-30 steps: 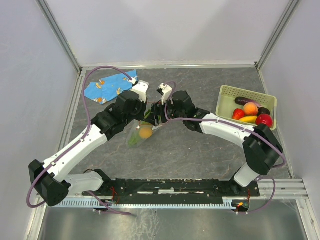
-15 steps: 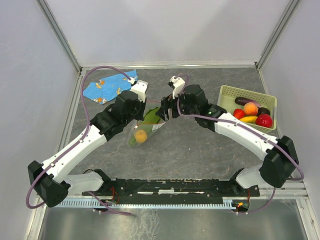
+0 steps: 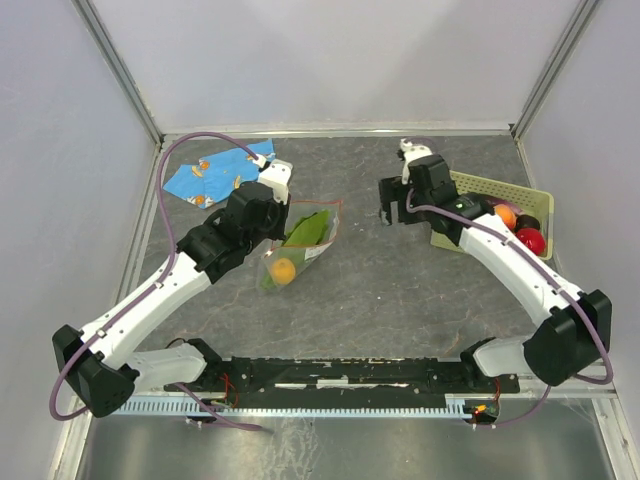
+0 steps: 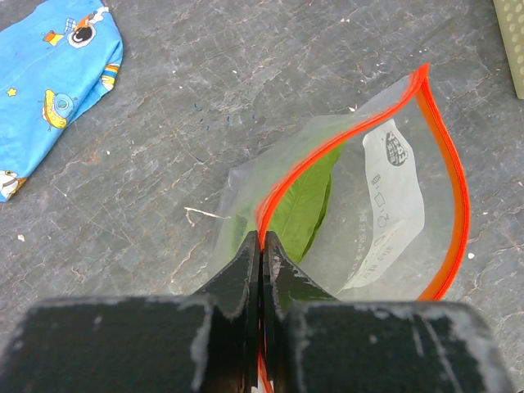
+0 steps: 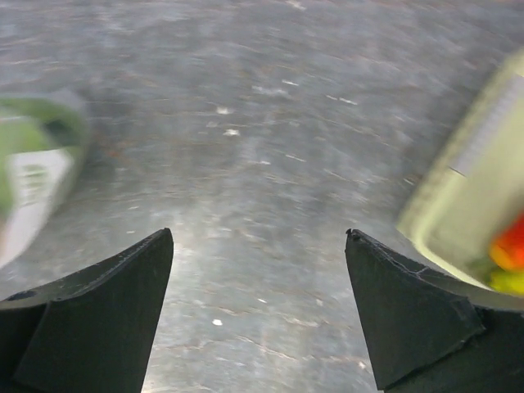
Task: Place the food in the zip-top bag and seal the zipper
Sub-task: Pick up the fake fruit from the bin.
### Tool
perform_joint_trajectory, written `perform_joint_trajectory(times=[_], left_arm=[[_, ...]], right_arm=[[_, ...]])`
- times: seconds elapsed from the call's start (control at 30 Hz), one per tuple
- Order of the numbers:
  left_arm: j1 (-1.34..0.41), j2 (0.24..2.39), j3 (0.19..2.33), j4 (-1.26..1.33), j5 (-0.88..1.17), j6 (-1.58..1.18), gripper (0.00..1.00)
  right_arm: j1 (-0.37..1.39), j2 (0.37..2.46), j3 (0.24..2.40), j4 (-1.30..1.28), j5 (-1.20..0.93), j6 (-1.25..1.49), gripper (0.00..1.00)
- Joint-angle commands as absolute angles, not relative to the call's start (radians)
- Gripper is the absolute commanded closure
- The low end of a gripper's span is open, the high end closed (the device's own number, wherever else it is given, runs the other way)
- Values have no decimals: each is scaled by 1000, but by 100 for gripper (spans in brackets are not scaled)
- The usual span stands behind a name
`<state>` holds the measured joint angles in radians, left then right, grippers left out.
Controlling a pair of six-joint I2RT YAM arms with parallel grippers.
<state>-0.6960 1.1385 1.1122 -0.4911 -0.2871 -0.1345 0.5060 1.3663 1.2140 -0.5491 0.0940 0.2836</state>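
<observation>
Grey stone-patterned tabletop (image 3: 400, 300), contents as seen from the near edge. Item: left gripper (image 4: 260, 246), fingers clamped tight on the red-orange zipper (image 4: 446, 164) at one end of the mouth of the clear bag (image 3: 300, 248). The bag lies near the table's middle, mouth gaping, with a long green leaf (image 4: 303, 205) and an orange (image 3: 283, 270) inside. Item: right gripper (image 5: 258, 236), fingers spread wide with nothing between them, over bare table just beside the pale green basket (image 3: 515, 188); its own view is blurred. The basket, far right, holds a red round fruit (image 3: 531, 241) and other pieces partly hidden by the arm. Item: blue printed cloth (image 3: 215, 170), far left, apart from the bag.
</observation>
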Motion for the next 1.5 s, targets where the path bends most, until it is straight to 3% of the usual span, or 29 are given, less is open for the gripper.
perform_joint_trajectory(times=[0.0, 0.67, 0.77, 0.97, 1.47], left_arm=[[-692, 1108, 1120, -438, -312, -152, 97], [-691, 1093, 1118, -437, -303, -152, 97], [-692, 1091, 1115, -437, -313, -148, 97], [-691, 1093, 1117, -437, -305, -150, 97], [-692, 1098, 1115, -438, -313, -146, 97]], right_arm=[[420, 1321, 1196, -637, 253, 299, 4], [-6, 1491, 1095, -473, 322, 422, 0], [-32, 1525, 1088, -448, 394, 418, 2], [-77, 1638, 1100, -403, 320, 422, 10], [-111, 1786, 1122, -329, 225, 373, 19]])
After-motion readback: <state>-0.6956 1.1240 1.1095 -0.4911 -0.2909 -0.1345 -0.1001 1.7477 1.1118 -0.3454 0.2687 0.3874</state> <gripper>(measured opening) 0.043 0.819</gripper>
